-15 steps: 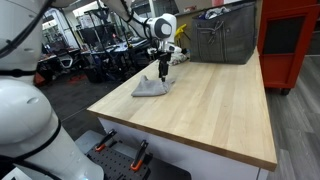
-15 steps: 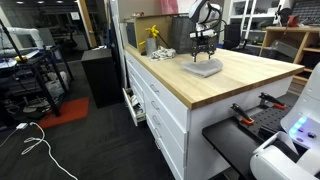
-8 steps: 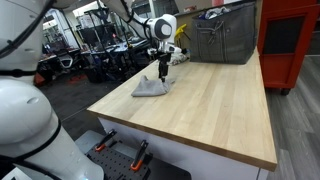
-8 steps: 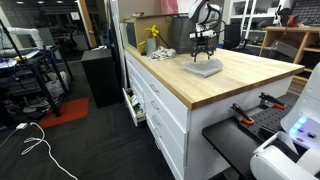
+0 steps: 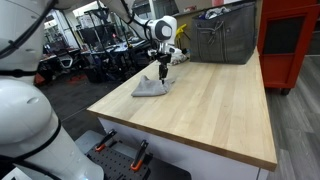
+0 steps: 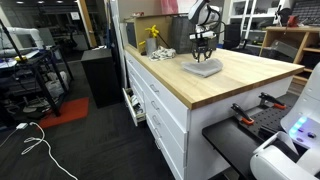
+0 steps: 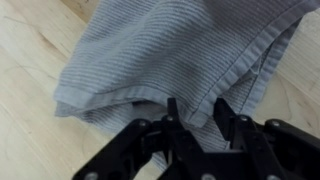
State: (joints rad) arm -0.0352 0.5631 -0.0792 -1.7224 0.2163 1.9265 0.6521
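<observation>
The gripper point(image 5: 161, 74) stands low over a gray cloth point(image 5: 150, 88) that lies crumpled on the wooden table point(image 5: 215, 115), near the table's left side and well short of the gray bin point(image 5: 225, 40) at its back edge. In the wrist view its fingers point(image 7: 172, 108) stand about half open at the cloth's folded hem. I cannot tell whether they pinch the fabric.
</observation>
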